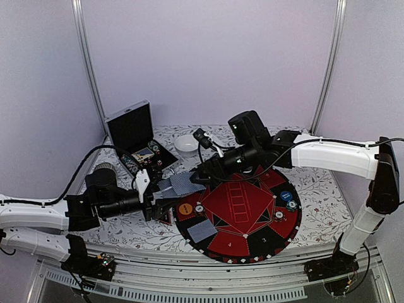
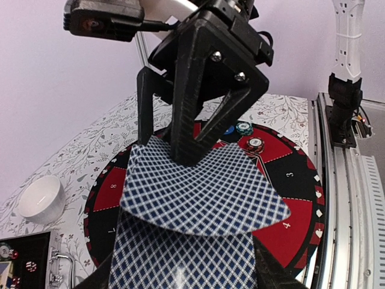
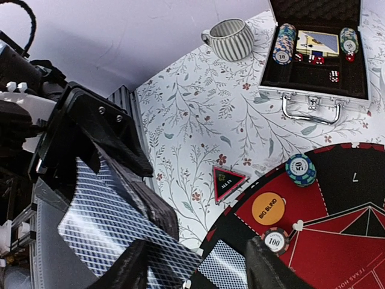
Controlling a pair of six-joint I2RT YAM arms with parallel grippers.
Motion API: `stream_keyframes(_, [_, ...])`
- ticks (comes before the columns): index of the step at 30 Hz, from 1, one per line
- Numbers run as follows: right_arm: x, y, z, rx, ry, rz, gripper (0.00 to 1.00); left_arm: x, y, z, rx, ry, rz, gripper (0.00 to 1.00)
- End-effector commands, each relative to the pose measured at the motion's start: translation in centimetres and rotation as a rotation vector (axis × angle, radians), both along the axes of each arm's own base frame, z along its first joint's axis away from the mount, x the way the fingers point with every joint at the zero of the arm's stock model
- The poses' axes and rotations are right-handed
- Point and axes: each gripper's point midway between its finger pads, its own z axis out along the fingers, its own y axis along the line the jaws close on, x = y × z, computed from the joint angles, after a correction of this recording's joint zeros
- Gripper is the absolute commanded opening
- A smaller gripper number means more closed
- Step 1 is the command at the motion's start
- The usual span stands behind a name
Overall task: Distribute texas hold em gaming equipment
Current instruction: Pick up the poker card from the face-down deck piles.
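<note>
My left gripper (image 1: pixel 165 193) is shut on a deck of blue-checked playing cards (image 2: pixel 180 259), held left of the mat. The top card (image 2: pixel 204 192) is bowed and slid forward off the deck. My right gripper (image 1: pixel 192 178) reaches onto it from the right. Its fingers (image 3: pixel 129 268) stand apart, one lying on the top card, with a gap between them. One card (image 1: pixel 202 230) lies face down on the mat's near left sector. An orange "big blind" button (image 3: pixel 268 208) and two chips (image 3: pixel 301 169) (image 3: pixel 275 241) rest nearby. A blue button (image 1: pixel 286 196) sits at the mat's right.
The round red-and-black mat (image 1: pixel 252 243) fills the table's middle. An open silver case (image 3: pixel 313 102) with chip stacks and dice stands at the back left. A white bowl (image 1: pixel 187 144) is behind the mat. A striped cup (image 3: pixel 231 39) and a triangular all-in marker (image 3: pixel 228 182) are left of it.
</note>
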Motion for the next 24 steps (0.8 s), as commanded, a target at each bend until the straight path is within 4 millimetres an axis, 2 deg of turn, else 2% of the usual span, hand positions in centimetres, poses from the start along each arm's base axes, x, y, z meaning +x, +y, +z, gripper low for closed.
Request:
stream_keyframes(1, [-1.4, 0.2, 2.7, 0.058, 0.007, 0.066, 0.49, 0.4, 0.2, 2.2, -0.052, -0.047, 0.017, 0.55])
stream_keyframes(5, [-1.6, 0.0, 3.1, 0.076, 0.023, 0.081, 0.4, 0.5, 0.3, 2.0, -0.047, -0.046, 0.022, 0.55])
stream_keyframes(10, [-2.0, 0.2, 3.2, 0.096, 0.07, 0.106, 0.39, 0.6, 0.2, 1.9, -0.047, -0.044, 0.024, 0.55])
stream_keyframes(12, [-1.6, 0.1, 3.4, 0.099, 0.085, 0.091, 0.44, 0.6, 0.2, 1.9, -0.046, -0.042, 0.025, 0.55])
stream_keyframes(17, [-0.9, 0.1, 3.4, 0.094, 0.109, 0.045, 0.46, 0.6, 0.1, 2.0, -0.054, -0.034, 0.022, 0.55])
stream_keyframes(21, [-0.9, 0.3, 2.4, 0.079, 0.147, 0.048, 0.42, 0.5, 0.0, 2.2, -0.063, -0.032, 0.019, 0.55])
stream_keyframes(24, [-0.9, 0.1, 2.4, 0.077, 0.155, 0.045, 0.36, 0.7, 0.1, 2.1, -0.06, -0.033, 0.028, 0.55])
